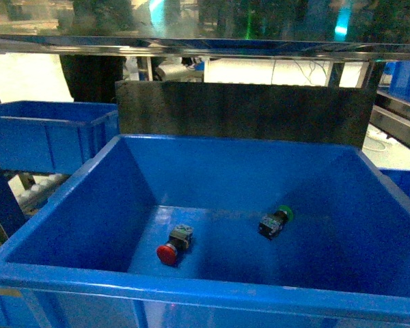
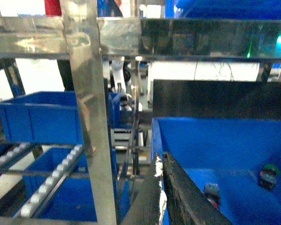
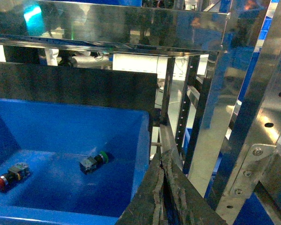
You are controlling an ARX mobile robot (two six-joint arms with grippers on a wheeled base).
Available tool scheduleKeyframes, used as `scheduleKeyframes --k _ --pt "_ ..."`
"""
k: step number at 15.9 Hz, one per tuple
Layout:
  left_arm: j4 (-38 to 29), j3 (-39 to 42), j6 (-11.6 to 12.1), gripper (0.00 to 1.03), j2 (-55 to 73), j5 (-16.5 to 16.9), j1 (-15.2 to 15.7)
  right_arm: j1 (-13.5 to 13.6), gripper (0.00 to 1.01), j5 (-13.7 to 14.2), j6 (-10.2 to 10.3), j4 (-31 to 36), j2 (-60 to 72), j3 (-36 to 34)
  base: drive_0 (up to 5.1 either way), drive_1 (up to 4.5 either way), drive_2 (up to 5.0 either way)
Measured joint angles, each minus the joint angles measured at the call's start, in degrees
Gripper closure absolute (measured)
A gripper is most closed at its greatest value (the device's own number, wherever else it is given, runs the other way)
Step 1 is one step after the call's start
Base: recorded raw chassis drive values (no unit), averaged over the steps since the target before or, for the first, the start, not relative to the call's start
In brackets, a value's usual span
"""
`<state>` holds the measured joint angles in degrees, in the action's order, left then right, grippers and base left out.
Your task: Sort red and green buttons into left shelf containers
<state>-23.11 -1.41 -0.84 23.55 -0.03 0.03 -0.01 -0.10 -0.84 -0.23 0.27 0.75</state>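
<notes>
The red button [image 1: 172, 247] and the green button [image 1: 276, 221] lie on their sides, apart, on the floor of a large deep blue bin [image 1: 191, 287]. Neither gripper shows in the head view. My left gripper [image 2: 160, 157] is shut and empty, its tips over the bin's left rim, with the red button [image 2: 211, 192] and green button [image 2: 269, 174] beyond. My right gripper [image 3: 161, 154] is shut and empty just outside the bin's right wall [image 3: 140, 140]; the green button [image 3: 93, 161] and red button [image 3: 7, 177] lie to its left. The left shelf containers [image 1: 48, 137] [image 2: 37, 117] stand left.
A steel rack upright [image 2: 91, 117] stands between the left gripper and the left bins, with roller rails [image 2: 51, 183] and a lower blue bin [image 2: 61, 197]. A dark panel [image 1: 239, 113] backs the big bin. A steel shelf [image 1: 205, 44] runs overhead. Steel frame posts [image 3: 253, 117] stand on the right.
</notes>
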Motion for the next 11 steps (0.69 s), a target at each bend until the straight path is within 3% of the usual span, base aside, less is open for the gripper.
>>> scheduleKeyframes --k 11 --pt "11.6 0.6 0.0 1.01 -12.1 0.0 0.0 0.0 0.99 0.0 0.0 0.0 0.0 0.0 0.0 0.0 0.0"
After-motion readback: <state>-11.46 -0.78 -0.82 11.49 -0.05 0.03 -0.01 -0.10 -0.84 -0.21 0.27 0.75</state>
